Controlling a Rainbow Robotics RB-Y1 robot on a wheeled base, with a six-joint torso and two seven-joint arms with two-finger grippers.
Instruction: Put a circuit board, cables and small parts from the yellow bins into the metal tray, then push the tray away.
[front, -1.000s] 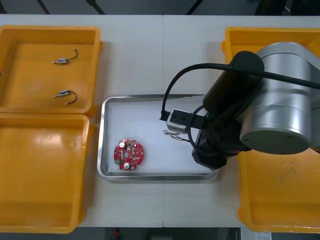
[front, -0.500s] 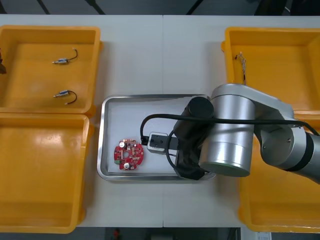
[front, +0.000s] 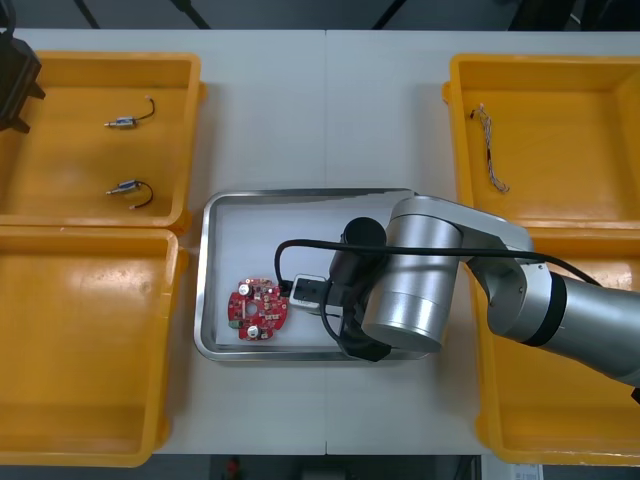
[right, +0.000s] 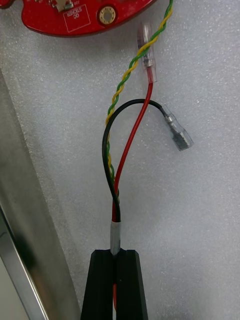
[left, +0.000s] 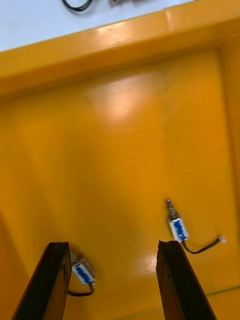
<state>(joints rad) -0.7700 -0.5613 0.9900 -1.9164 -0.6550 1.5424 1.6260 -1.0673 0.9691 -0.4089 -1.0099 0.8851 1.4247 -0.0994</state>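
Note:
My right gripper (right: 116, 256) is shut on a cable bundle (right: 116, 165) of red, black and twisted yellow-green wires. The wires lie on the metal tray's (front: 213, 216) white floor, and their ends reach the round red circuit board (right: 75, 15). In the front view the board (front: 258, 308) lies in the tray's near left part, with the right arm just right of it. My left gripper (left: 112, 252) is open above the far left yellow bin (left: 125, 125). Two small metal parts (left: 176, 227) (left: 82, 272) with black leads lie beneath it. It is the black shape (front: 15, 70) at that bin's far left corner.
The far right yellow bin (front: 560, 75) holds a thin twisted cable (front: 490, 150). The near left bin (front: 85, 340) looks bare, and the right arm covers much of the near right bin (front: 500, 430). The tray's steel rim (right: 30, 240) runs close beside my right fingers.
The right arm has swung left and nearer across the tray, carrying the cable bundle up to the circuit board. The left gripper has come into view over the far left bin.

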